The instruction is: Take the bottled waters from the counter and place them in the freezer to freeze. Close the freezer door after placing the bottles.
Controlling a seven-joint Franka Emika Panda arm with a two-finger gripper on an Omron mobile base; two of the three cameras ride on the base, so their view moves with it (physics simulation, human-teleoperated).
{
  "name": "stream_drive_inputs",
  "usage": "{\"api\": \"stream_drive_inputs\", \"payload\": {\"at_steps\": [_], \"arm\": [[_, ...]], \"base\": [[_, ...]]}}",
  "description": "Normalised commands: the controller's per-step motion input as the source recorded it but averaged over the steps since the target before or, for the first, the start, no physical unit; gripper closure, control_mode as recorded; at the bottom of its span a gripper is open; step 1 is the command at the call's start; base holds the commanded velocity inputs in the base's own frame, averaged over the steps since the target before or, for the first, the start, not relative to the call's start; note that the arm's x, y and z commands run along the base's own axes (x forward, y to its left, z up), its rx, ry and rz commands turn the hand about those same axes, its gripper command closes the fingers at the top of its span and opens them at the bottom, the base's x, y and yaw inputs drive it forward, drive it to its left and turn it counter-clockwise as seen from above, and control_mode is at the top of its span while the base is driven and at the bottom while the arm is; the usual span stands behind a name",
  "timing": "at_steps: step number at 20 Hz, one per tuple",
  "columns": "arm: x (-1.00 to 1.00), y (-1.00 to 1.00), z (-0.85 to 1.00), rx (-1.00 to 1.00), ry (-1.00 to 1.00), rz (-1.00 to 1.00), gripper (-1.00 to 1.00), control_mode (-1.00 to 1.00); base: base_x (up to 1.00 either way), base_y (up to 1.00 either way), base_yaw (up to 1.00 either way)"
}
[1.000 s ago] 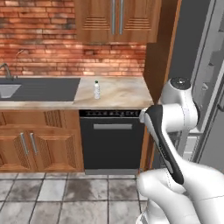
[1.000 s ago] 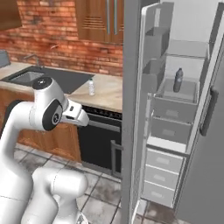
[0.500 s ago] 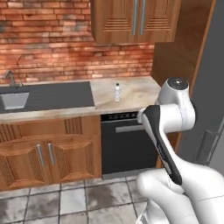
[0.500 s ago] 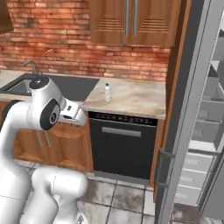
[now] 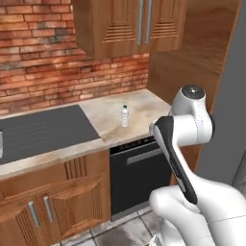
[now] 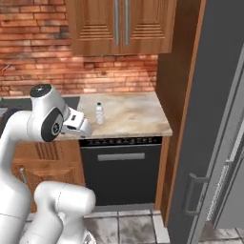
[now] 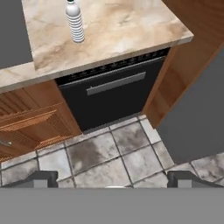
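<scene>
We saw our pincer [image 7: 112,177] spread wide and empty above the tiled floor [image 7: 105,153]. Beyond it stood the black appliance front [image 7: 113,94]. Farther on, the clear ribbed water bottle [image 7: 75,22] stood upright on the marbled tabletop [image 7: 122,26], beside the dark inset panel [image 5: 43,129].
</scene>
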Motion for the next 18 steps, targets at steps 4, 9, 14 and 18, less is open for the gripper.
{"api": "stream_drive_inputs", "payload": {"at_steps": [4, 9, 14, 18], "arm": [[0.0, 0.0, 0.0, 0.0, 0.0, 0.0, -1.0, 1.0], [0.0, 0.0, 0.0, 0.0, 0.0, 0.0, -1.0, 1.0], [0.0, 0.0, 0.0, 0.0, 0.0, 0.0, -1.0, 1.0], [0.0, 0.0, 0.0, 0.0, 0.0, 0.0, -1.0, 1.0]], "base": [[0.49, 0.64, -0.44], [0.08, 0.85, -0.21], [0.0, 0.63, -0.02], [0.05, 0.32, 0.01]]}}
